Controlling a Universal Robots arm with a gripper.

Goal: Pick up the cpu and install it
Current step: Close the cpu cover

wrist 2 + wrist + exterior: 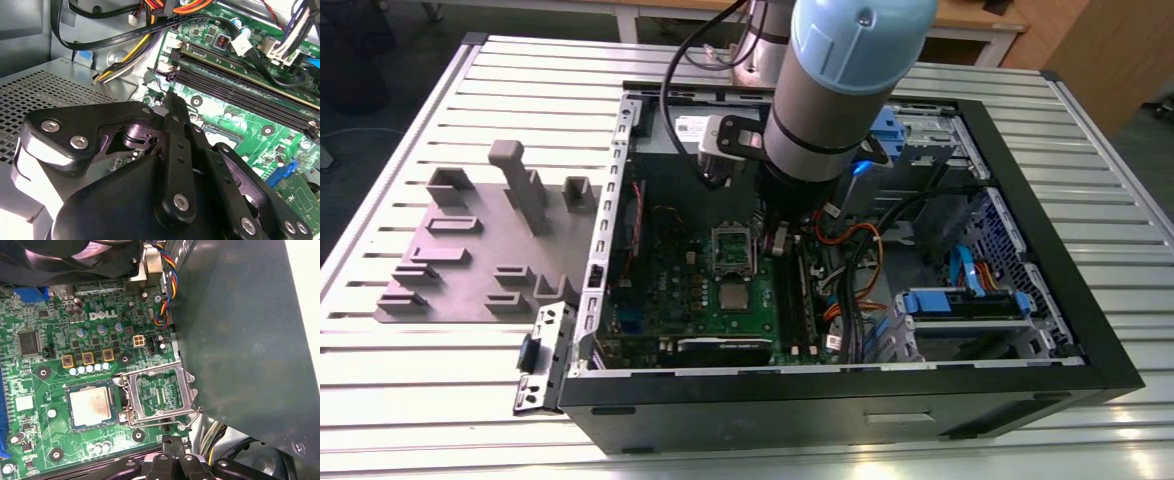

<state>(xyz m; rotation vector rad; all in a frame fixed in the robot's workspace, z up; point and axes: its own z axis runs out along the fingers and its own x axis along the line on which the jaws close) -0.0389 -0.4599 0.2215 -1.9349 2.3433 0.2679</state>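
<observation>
A slatted tabletop carries an open case. The cpu lies flat on the green board, with the frame flipped open just beside it. In the exterior view it sits at about 7 o'clock from the arm's lower end. The gripper hovers apart from it and is pressed together.

I'm seeing the cpu sitting in the socket of the green board, the metal frame lying open just beside it.
</observation>
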